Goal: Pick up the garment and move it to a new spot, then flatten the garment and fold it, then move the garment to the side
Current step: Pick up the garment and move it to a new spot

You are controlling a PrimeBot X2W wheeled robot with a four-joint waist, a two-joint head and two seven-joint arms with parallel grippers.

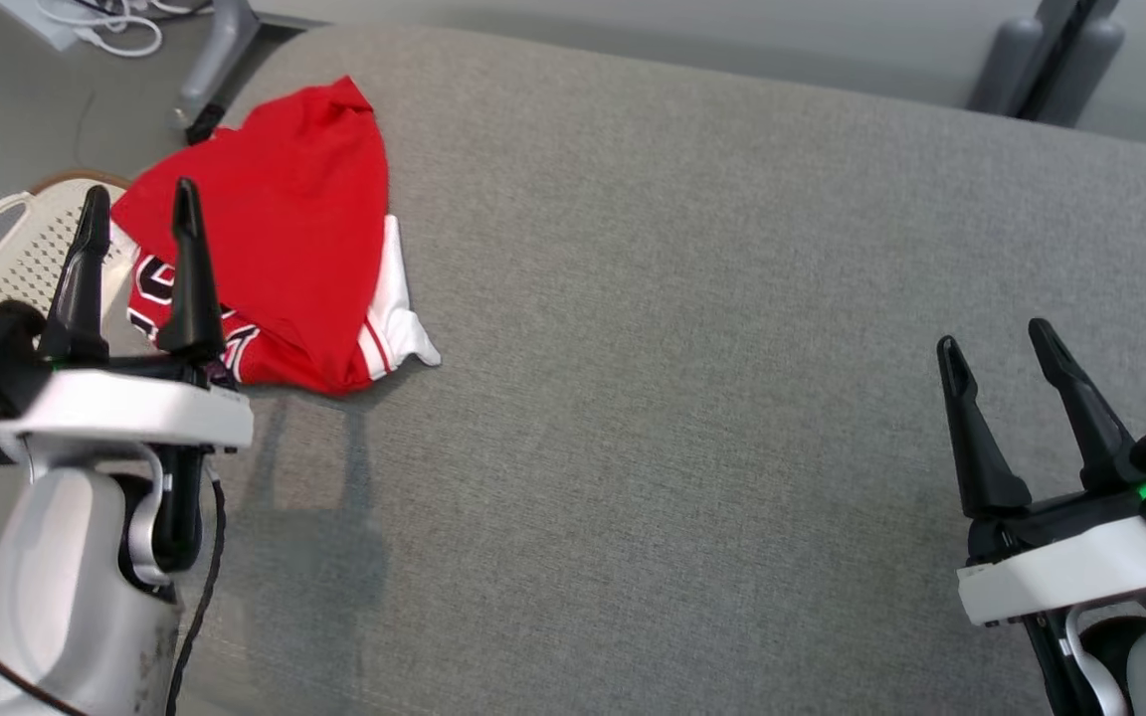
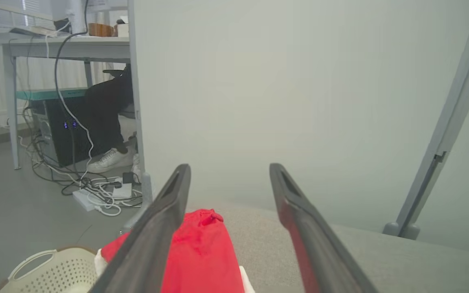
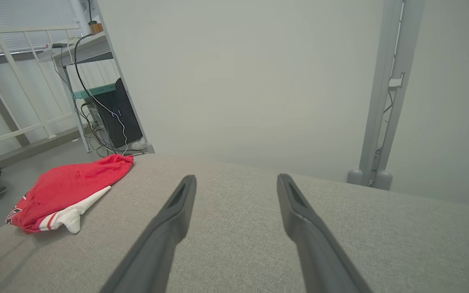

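Left gripper (image 1: 140, 189) and right gripper (image 1: 994, 333) stood spread, empty. The head view caught lettering on the red garment (image 1: 280, 249); the left wrist view, a person's shoe (image 2: 108, 160) by a desk (image 2: 67, 47).

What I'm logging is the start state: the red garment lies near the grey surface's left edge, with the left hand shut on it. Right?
No: the left hand is open, holding nothing, as the head view shows. The red garment does lie there.

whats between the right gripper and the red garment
Nothing: the stretch from the right gripper to the garment is bare grey fabric surface, as the head view shows.
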